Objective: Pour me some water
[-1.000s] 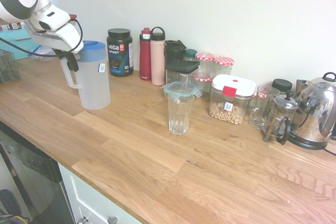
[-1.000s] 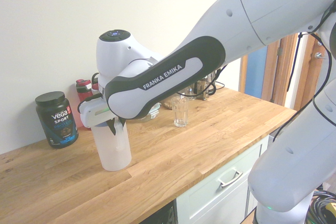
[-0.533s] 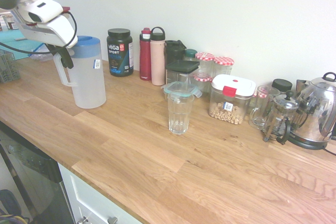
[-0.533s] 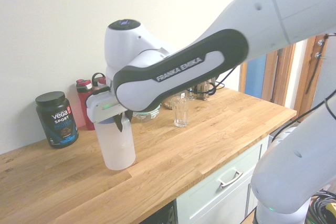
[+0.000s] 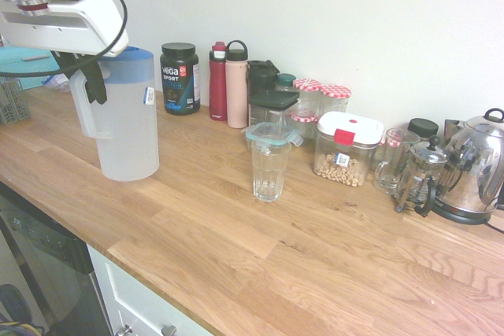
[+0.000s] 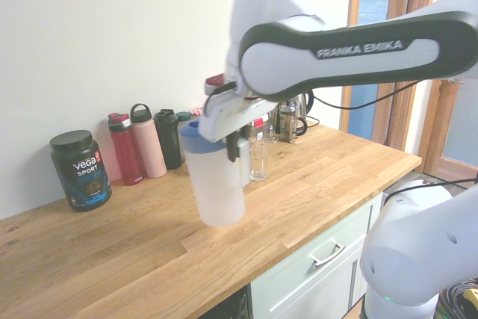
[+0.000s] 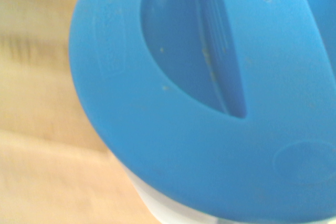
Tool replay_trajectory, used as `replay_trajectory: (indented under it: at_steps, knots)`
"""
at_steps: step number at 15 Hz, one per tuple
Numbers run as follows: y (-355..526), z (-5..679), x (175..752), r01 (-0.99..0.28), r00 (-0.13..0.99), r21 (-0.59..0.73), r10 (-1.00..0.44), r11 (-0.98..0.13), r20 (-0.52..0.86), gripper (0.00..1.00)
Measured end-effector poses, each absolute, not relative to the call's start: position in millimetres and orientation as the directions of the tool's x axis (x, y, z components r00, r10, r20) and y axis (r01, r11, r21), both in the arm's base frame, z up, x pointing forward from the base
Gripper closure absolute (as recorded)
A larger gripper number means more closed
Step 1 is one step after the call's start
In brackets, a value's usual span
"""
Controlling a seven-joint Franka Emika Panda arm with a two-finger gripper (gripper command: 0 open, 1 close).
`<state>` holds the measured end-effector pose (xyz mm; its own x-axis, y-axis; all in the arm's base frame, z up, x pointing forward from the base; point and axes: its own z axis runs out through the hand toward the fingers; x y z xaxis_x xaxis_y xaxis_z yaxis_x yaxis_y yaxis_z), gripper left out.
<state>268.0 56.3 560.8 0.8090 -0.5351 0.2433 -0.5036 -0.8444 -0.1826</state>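
A tall frosted-white jug (image 5: 126, 120) with a blue lid (image 7: 210, 103) hangs upright a little above the wooden counter (image 5: 236, 249). My gripper (image 5: 90, 88) is shut on its handle, on the side away from the glass. In the second exterior view the gripper (image 6: 233, 147) holds the jug (image 6: 216, 184) just in front of the glass (image 6: 258, 160). The water (image 5: 130, 155) shows only faintly through the jug's lower wall. The clear drinking glass (image 5: 270, 171) stands upright to the jug's right. The lid fills the wrist view.
Along the wall stand a black protein tub (image 5: 179, 78), a red bottle (image 5: 218, 82), a pink bottle (image 5: 236, 84), several jars and boxes (image 5: 346, 147), a French press (image 5: 421, 177) and a steel kettle (image 5: 476, 167). The counter's front edge runs near the jug.
The jug has risen off the counter in my grip. It has travelled toward the glass and toward the counter's front.
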Motion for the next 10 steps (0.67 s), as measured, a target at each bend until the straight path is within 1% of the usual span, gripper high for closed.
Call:
replay_trajectory:
  at_steps: [4, 7, 10]
  knots:
    - [-47.4, 554.7, 254.8, -0.422, 0.869, -0.216, -0.461, -0.881, 0.181, 1.0]
    - [-115.6, 538.4, 249.1, -0.308, 0.923, -0.258, -0.353, -0.916, 0.154, 1.0]
    - [-167.4, 536.8, 257.1, -0.171, 0.959, -0.26, -0.221, -0.95, 0.177, 1.0]
